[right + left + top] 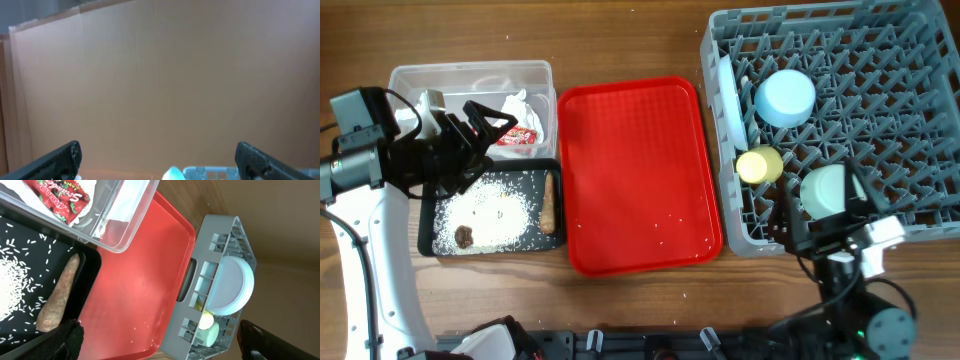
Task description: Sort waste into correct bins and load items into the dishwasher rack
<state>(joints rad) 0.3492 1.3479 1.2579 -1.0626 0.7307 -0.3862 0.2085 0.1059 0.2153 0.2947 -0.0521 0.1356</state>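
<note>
The clear tub [470,75] holds a crumpled white tissue [525,105] and a red wrapper [515,137] [60,197]. In front of it, the black tray [428,215] [85,262] carries rice grains [485,212], a dark bit [465,237] and a brown stick [549,200] [57,297]. My left gripper [490,140] [162,345] hangs open and empty over the seam between both bins. The grey rack [880,130] [220,240] holds a light blue plate [725,100] [232,285], a blue cup [785,98], a yellow cup [760,165] and a pale green bowl [825,190]. My right gripper [817,222] [160,162] is open and empty high over the rack.
A flat red tray [635,175] [145,280] lies between the bins and the rack, with a few stray grains on it. A brown cardboard wall [160,75] fills the right wrist view. The wooden table [640,40] shows around everything.
</note>
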